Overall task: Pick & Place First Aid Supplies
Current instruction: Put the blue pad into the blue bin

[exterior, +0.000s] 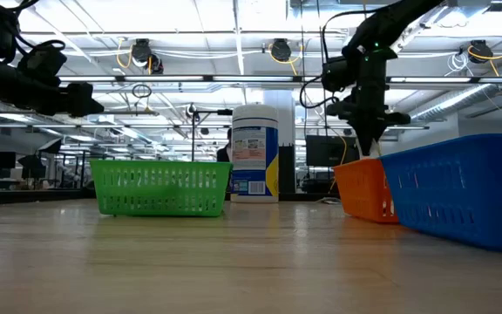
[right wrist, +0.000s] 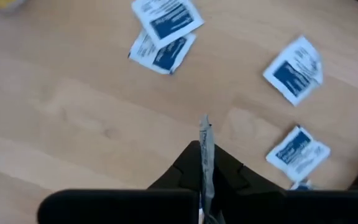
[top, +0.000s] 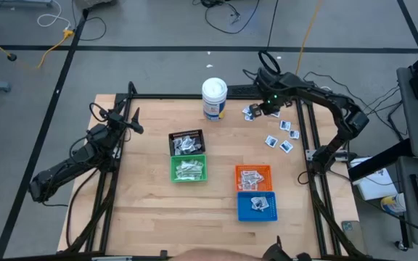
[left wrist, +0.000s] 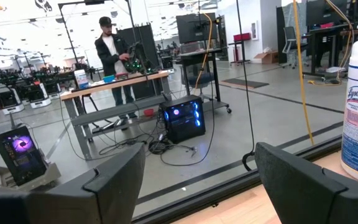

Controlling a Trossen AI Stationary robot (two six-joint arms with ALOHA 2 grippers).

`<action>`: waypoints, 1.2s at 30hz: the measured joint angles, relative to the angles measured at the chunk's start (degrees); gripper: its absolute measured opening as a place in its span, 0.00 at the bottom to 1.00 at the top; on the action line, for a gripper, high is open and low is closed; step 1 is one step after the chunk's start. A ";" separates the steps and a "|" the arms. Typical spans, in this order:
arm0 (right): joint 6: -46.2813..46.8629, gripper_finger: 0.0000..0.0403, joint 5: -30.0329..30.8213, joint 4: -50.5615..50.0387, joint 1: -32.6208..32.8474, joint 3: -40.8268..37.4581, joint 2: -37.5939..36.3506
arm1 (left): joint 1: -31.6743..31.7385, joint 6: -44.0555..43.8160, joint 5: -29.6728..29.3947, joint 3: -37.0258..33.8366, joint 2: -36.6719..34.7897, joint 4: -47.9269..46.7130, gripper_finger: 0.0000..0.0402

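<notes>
Loose white packets with blue print (top: pixel 271 141) lie flat on the wooden table at its far right; the right wrist view shows them below the fingers (right wrist: pixel 166 18) (right wrist: pixel 294 65). My right gripper (top: pixel 262 109) hangs above them, pointing down, shut on one thin packet (right wrist: pixel 205 140) that shows edge-on. It also appears high over the orange basket in the low view (exterior: pixel 371 144). My left gripper (left wrist: pixel 197 186) waits open at the table's left, pointing level, with nothing between its fingers. My right gripper pinches the packet (right wrist: pixel 206 155) between its two fingers (right wrist: pixel 182 167), coming from above and pointing down. The packet stands on edge, its free end (right wrist: pixel 204 121) sticking out past the fingertips. It is lifted clear of the table.
A white canister (top: pixel 214 98) stands at the far middle. A black basket (top: pixel 186 141) and a green basket (top: pixel 189 169) sit at the centre. An orange basket (top: pixel 253 176) and a blue basket (top: pixel 257 206) sit nearer on the right. All hold packets.
</notes>
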 joint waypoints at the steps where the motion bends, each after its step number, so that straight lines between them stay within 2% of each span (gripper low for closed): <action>1: 1.59 0.00 0.02 -0.81 0.00 0.64 0.00 | -0.02 0.00 0.00 0.00 -0.02 0.00 0.76; 7: 7.85 0.01 -0.04 -2.95 1.57 1.80 -0.62 | 0.00 0.00 0.00 0.00 0.00 0.00 0.76; 12: 12.48 0.00 0.54 -3.32 8.06 1.80 -3.36 | 0.00 0.00 0.00 0.00 0.00 0.00 0.76; 25: 29.95 0.00 1.60 -5.34 33.70 1.84 -5.73 | -0.01 0.00 0.00 0.00 0.00 0.00 0.76; 36: 52.72 0.00 1.36 -5.19 57.08 1.84 -5.70 | 0.00 0.00 0.00 0.00 -0.01 0.00 0.76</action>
